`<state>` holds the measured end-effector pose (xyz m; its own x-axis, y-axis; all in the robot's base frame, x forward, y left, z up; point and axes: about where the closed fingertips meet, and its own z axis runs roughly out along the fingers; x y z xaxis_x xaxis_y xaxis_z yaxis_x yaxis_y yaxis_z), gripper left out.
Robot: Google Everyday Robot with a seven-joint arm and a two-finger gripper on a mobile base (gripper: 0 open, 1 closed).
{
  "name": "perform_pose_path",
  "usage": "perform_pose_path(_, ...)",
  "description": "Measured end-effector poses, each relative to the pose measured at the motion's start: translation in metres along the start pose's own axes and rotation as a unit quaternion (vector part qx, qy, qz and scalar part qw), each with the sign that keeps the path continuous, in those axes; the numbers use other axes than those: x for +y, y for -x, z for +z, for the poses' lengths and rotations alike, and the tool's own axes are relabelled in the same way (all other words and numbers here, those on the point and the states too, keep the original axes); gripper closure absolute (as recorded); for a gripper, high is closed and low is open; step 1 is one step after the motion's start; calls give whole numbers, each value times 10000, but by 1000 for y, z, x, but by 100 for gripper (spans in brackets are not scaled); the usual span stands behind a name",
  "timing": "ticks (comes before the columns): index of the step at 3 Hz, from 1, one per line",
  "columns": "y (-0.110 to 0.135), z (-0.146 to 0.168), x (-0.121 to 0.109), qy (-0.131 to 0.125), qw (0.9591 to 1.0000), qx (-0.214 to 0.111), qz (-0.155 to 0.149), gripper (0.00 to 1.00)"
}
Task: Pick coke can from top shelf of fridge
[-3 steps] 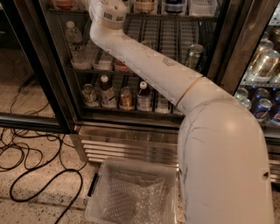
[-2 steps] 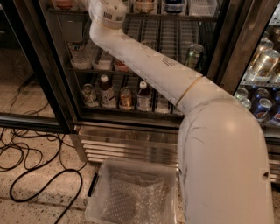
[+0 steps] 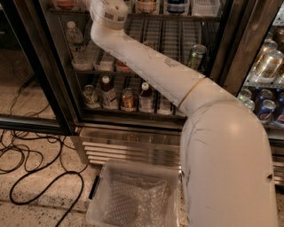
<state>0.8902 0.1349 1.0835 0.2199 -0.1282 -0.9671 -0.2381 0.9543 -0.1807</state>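
Overhead, the gripper lies past the top edge of the camera view, just above the wrist (image 3: 108, 13), so whether it is open, closed or holding anything cannot be told. The wrist sits at the level of the top shelf (image 3: 195, 17), towards its left half, inside the open fridge (image 3: 230, 48). The arm covers most of the coke can on the middle rack, so only a sliver of red shows. Only the bottoms of a few things show on the top shelf: a reddish container (image 3: 64, 3) left of the wrist, and a can (image 3: 146, 5), a bottle (image 3: 177, 4) and a white basket (image 3: 206, 6) to its right.

From the wrist the white arm (image 3: 155, 66) slopes down and to the right across the fridge opening. It bends at a tan-ringed joint (image 3: 193, 91) into a thick elbow (image 3: 226, 159) that fills the lower right of the view.

Behind the arm, the middle rack holds a clear water bottle (image 3: 75, 40) at the left and a green can (image 3: 196, 55) at the right. The rack below carries a jar (image 3: 90, 95), two capped bottles and a brown-gold can (image 3: 128, 99). On the speckled floor in front of the slatted base stands a clear plastic bin (image 3: 95, 208) lined with bubble wrap, with black cables (image 3: 35, 177) looping to its left.
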Motion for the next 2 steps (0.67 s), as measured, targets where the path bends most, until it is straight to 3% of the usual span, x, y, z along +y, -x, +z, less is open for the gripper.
perform_pose_path(2,28,1,-2,120,9991,-94,399,100)
